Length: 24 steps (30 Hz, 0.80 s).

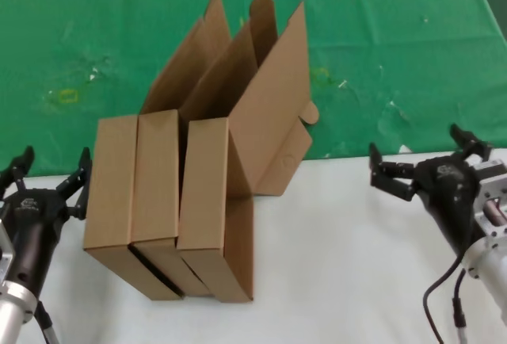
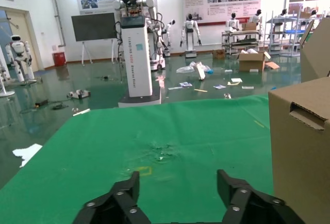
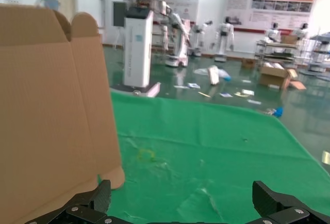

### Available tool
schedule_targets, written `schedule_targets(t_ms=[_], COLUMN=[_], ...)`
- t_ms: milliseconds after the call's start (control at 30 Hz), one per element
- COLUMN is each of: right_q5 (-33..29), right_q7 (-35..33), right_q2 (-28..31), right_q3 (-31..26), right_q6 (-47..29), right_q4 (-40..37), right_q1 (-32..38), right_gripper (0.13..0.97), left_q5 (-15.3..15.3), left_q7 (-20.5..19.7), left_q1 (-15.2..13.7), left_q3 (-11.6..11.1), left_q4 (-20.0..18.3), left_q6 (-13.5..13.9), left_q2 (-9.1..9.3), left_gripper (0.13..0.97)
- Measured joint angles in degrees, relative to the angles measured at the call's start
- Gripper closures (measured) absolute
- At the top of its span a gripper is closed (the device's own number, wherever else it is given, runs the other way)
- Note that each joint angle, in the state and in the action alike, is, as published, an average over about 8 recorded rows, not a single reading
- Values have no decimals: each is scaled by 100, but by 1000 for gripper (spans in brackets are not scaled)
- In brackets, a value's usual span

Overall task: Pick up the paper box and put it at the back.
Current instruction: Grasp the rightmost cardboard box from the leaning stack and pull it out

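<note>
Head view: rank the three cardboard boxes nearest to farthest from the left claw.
From the left claw, at the table's left edge:
1. Left box, right beside the claw.
2. Middle box, sandwiched between the other two.
3. Right box, lid open, toward the right claw.

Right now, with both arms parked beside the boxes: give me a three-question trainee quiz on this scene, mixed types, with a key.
1. Multiple choice: how many paper boxes stand side by side on the white tabletop? A) two B) three C) five
2. True or false: the left claw is shut on a box.
3. Fill in: beyond the boxes lies a ____ cloth with faint yellowish stains.

Key:
1. B. Three stand together with their lids raised.
2. False. The left claw is open beside the leftmost box and holds nothing; the right claw is also open, well off to the other side.
3. Green.
</note>
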Motion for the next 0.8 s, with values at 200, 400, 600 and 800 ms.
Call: schedule_targets(t_ms=[200,400,600,800], right_q5=[746,2059,2928,2721], right_q7=[-1065,-1874,-2360,-2541], right_q2=[-154,712,1821,2168], right_q3=[544,212,-632,-1049], right_q6=[-1413,-3001,-4560,-5741], right_q4=[-226,-647,-1009,-1258], right_q1=[111,348,632,830], right_gripper=[129,129,129,129], left_q5=[0,0,0,0], left_q7=[0,0,0,0], left_q1=[0,0,0,0], left_q3=[0,0,0,0], left_q4=[0,0,0,0], left_q6=[0,0,0,0], left_q2=[0,0,0,0], left_gripper=[598,753,787,887])
